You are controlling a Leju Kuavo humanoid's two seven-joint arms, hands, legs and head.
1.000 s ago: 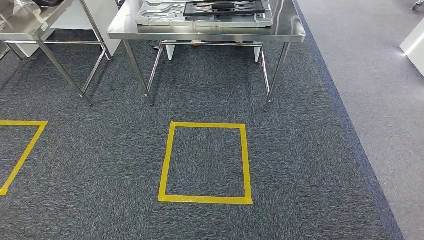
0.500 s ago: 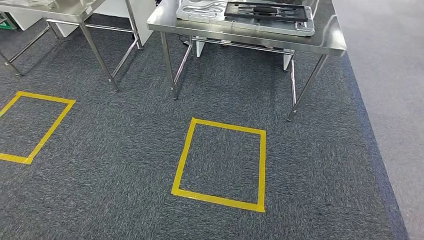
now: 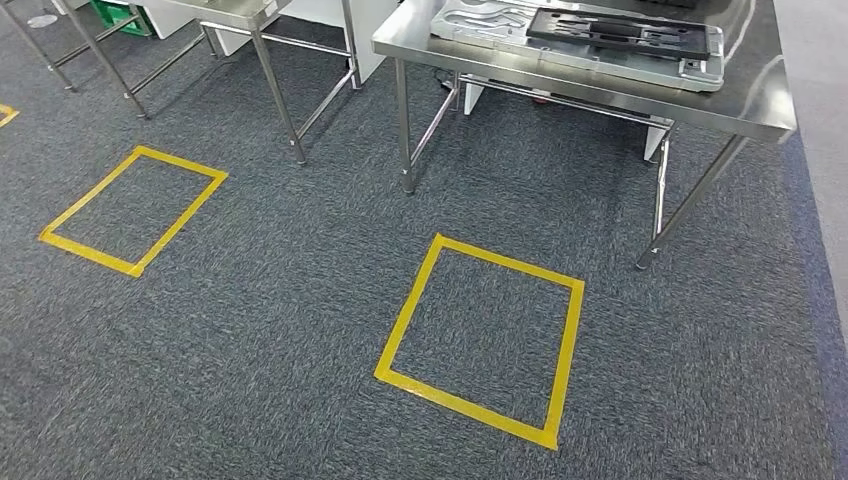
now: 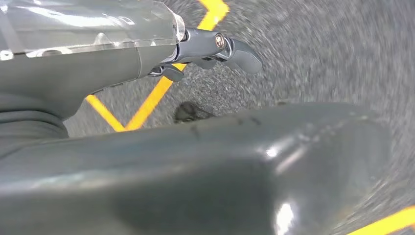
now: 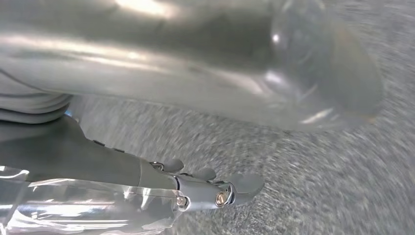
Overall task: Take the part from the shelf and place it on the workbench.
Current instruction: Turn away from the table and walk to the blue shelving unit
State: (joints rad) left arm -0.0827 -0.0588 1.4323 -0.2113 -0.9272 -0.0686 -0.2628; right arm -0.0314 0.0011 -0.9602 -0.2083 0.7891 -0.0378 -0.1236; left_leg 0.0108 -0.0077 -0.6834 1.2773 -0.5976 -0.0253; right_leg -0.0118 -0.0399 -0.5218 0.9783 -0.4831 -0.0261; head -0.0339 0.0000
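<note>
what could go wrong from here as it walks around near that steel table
1. The steel table has thin legs standing out on the carpet; one leg is near the yellow taped square, so a foot or swinging arm might clip it.
2. The grey tray lies near the table's front edge, so a knock could shift it.
3. The wrist views are motion-blurred; the left hand and right hand hang over carpet, holding no visible part.

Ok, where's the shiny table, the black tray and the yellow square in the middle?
shiny table (image 3: 600, 78), head view, bare front edge of the top.
black tray (image 3: 620, 35), head view, its middle.
yellow square (image 3: 405, 310), head view, left tape strip.
</note>
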